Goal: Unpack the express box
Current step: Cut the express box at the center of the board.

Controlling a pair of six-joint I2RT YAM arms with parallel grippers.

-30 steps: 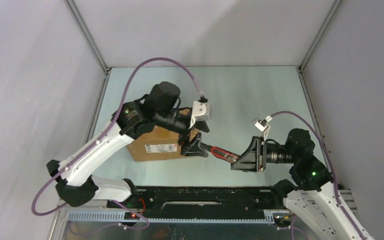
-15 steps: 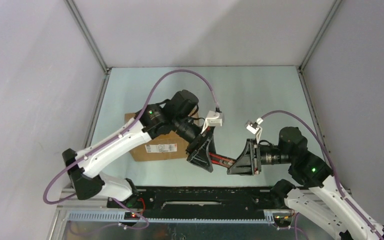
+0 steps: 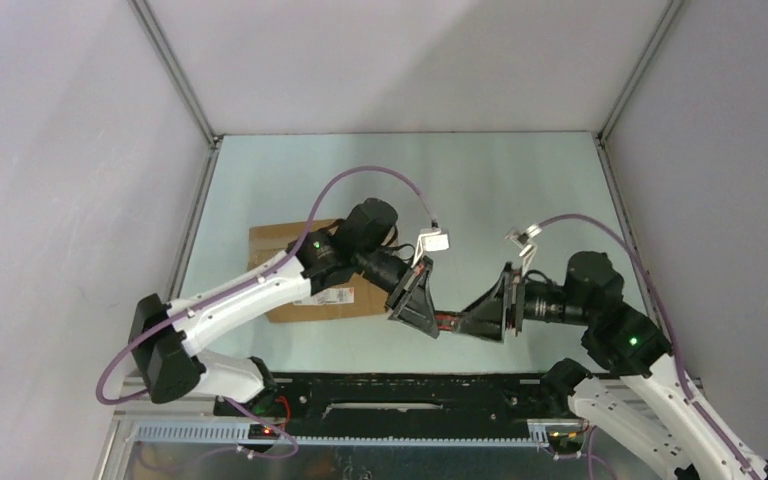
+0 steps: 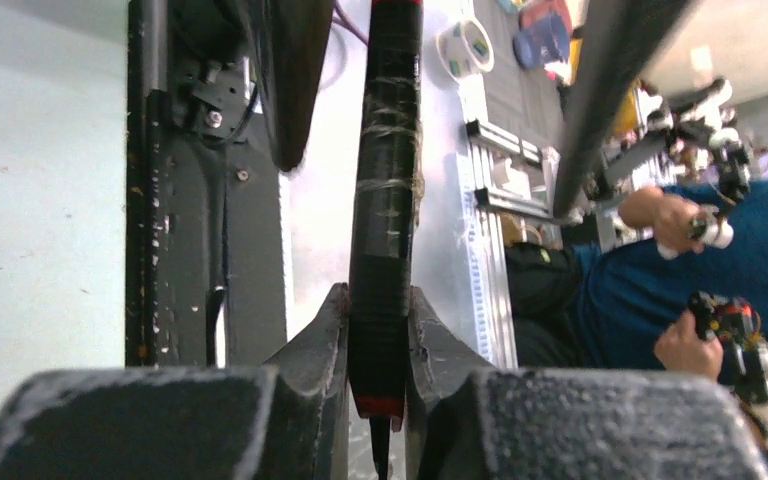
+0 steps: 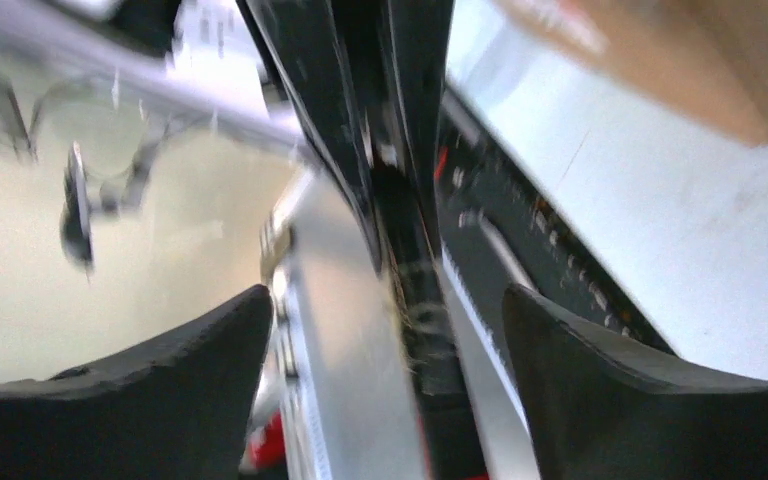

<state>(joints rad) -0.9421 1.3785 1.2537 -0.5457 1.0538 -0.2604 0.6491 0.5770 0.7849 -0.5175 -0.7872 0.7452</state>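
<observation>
The box (image 3: pixel 278 243) lay flat on the left half of the table (image 3: pixel 500 180), nearer to the front edge than to the back wall. Your left arm (image 3: pixel 240 295) crossed over it, so you saw only its far left corner and a strip of its near side. On that near side the white label (image 3: pixel 338 296) faced the front, partly covered by the arm. Neither gripper touched the box.

Just right of the box, the left gripper (image 3: pixel 430 326) pointed down and to the right, toward the right gripper (image 3: pixel 470 328). In the left wrist view its fingers (image 4: pixel 322 345) were closed tightly on a thin black tool (image 4: pixel 385 200), wrapped with clear tape and with a red band at the held end.

The right gripper faced it from the other side, over the table near the front middle. From above, the two grippers were almost tip to tip, with a short piece of the tool between them. In the right wrist view its fingers (image 5: pixel 195 350) stood wide apart, and the tool passed through the gap without touching either one, so this gripper was open and held nothing. That view was blurred; the box was only a brown patch at the upper right.

A black rail (image 3: pixel 410 395) ran along the front edge, below both grippers.
</observation>
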